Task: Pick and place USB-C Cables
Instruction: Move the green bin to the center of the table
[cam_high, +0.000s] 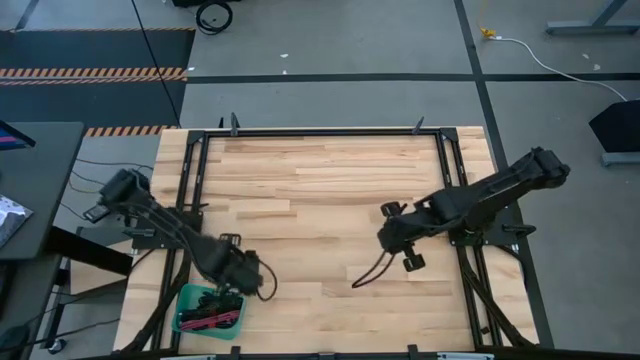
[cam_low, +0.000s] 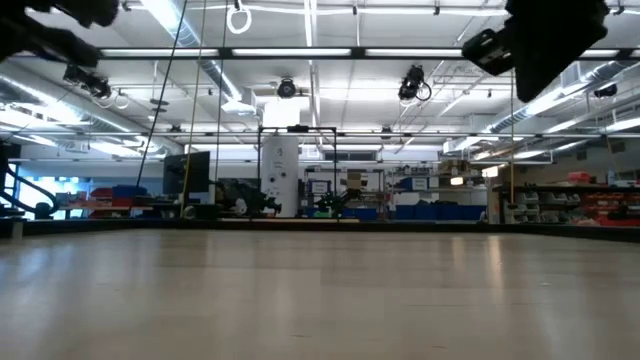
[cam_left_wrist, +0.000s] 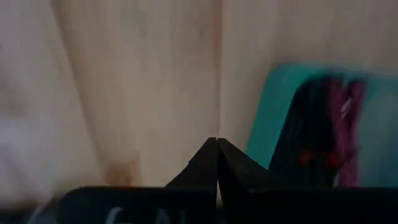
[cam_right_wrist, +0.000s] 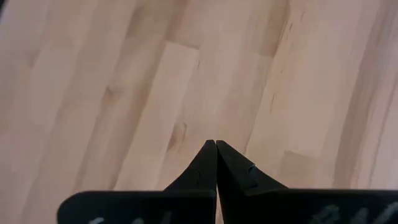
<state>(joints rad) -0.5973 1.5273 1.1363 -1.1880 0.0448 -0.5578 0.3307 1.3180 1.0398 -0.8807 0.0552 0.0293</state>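
While my left jaws (cam_high: 230, 292) hang over the near left corner of the bench (cam_high: 320, 190), they are pressed fully together with nothing between them. They sit at the edge of the teal tray (cam_high: 184, 300), which makes sense, since that is where the cables are picked up from. The tray holds a small heap of USB-C cables (cam_high: 212, 312), black coils with red and magenta strands showing among them. My left wrist camera sees the tray's rim and that dark-and-red bundle just past my fingertips, so I judge this arm is right at the pick-up spot and empty.

My right jaws (cam_high: 384, 240) are out over the right-centre of the bench, also closed tip to tip. My right wrist camera shows only bare wood beyond them. From above, one thin dark reddish cable (cam_high: 368, 276) trails from just under that wrist toward the near edge, well apart from the tray. It hangs from my right arm, though my wrist view does not catch it.

I judge the next cable to pick up is in the tray. Thin and limp, it may slip a shallow pinch.
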